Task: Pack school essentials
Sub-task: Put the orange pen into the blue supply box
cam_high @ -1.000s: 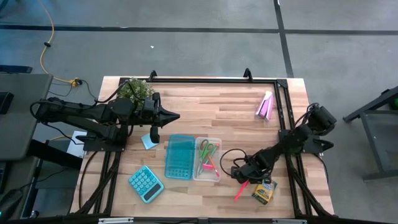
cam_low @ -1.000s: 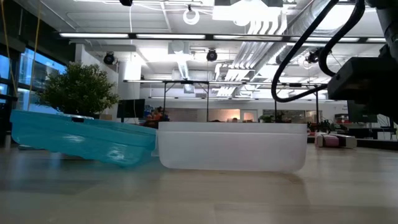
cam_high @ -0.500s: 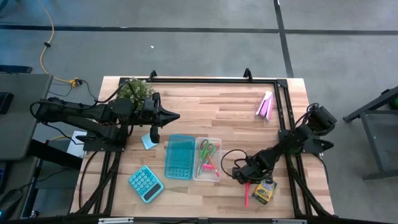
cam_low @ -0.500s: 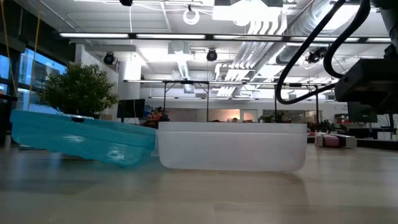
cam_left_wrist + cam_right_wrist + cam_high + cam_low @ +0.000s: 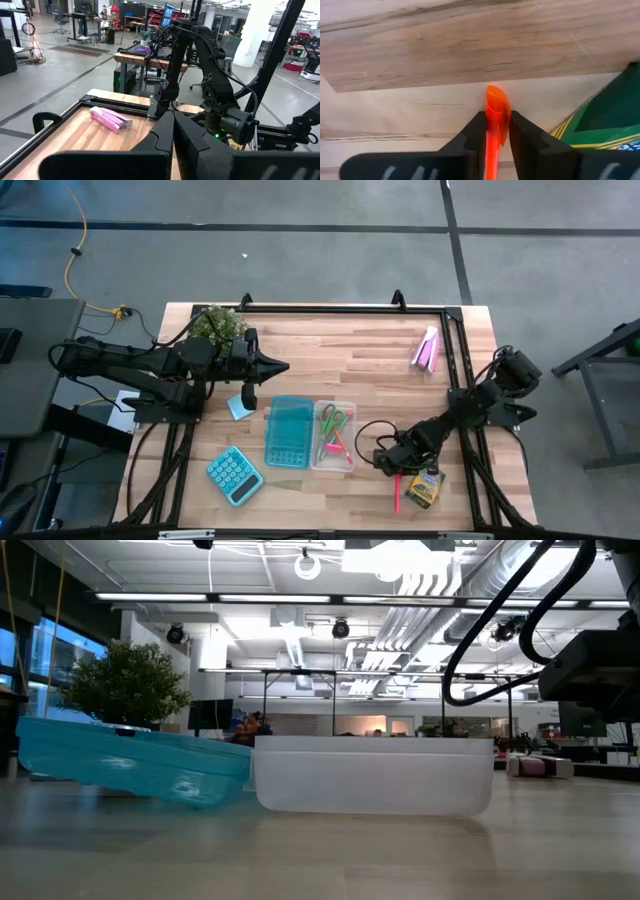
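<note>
Your wooden surface carries everything here, framed by a black rail. The left arm waits over the back-left part, beside the small potted plant; its left hand is clenched with nothing in it, and the left wrist view shows the two fingers pressed together. Near the middle you have the clear plastic box, already holding the green-handled scissors and some thin pencils. The teal lid lies touching the box on its left side, and in the low view it rests tilted against the box wall. The teal calculator sits near the front-left edge. The light-blue note pad lies below the left hand. The pink-and-purple tube is well apart, at the back right. At the front right, the crayon box lies just beside your right hand, which is grasping the pink marker; the right wrist view shows both fingers pinching it just above the wood.
</note>
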{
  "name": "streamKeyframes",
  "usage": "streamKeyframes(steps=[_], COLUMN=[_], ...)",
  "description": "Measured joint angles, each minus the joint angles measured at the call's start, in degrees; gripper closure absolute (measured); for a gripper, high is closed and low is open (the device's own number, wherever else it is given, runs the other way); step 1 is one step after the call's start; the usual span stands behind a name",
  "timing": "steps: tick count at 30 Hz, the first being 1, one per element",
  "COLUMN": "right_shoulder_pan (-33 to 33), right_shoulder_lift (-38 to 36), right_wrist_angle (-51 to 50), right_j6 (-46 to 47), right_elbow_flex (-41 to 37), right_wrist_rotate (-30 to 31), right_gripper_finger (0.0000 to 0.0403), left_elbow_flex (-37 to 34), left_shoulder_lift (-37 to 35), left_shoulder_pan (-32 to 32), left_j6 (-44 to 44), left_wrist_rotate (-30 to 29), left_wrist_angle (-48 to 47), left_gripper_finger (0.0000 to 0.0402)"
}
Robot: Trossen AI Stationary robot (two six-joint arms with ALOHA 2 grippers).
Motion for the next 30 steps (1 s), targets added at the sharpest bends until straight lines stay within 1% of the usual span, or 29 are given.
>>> streamKeyframes(steps=[2,7,11,17,20,23,26,30], right_shoulder_pan=[0.0,-0.4,-1.6,-6.7,-10.6,-15.0,-19.6,-25.7], right_shoulder_lift=[-0.8,-4.5,-9.0,-17.9,-22.3,-25.5,-27.1,-27.5], right_wrist_angle=[0.2,-0.3,-0.8,-0.2,2.8,8.9,17.1,28.4], right_j6=[-0.6,-3.0,-7.9,-27.5,-38.6,-51.0,-63.2,-77.7], right_elbow_flex=[-0.1,-0.1,-0.1,-0.1,-0.1,0.0,0.0,0.0], right_wrist_rotate=[1.4,2.7,5.3,6.9,8.3,9.3,9.3,7.3], right_gripper_finger=[0.035,0.035,0.035,0.035,0.035,0.035,0.035,0.035], left_elbow_flex=[0.0,0.0,0.0,0.0,0.0,0.0,0.0,0.0], left_shoulder_lift=[0.0,0.0,0.0,0.0,0.0,0.0,0.0,0.0], left_shoulder_pan=[0.0,0.0,0.0,0.0,0.0,0.0,0.0,0.0], left_j6=[0.0,0.0,0.0,-0.2,-0.9,-2.2,-4.7,-9.8], left_wrist_rotate=[0.0,0.0,0.0,-0.1,-0.2,-0.2,0.1,3.1], left_wrist_angle=[0.0,0.0,0.0,0.1,0.1,0.1,0.2,0.3], left_gripper_finger=[0.0401,0.0401,0.0401,0.0401,0.0401,0.0401,0.0401,0.0401])
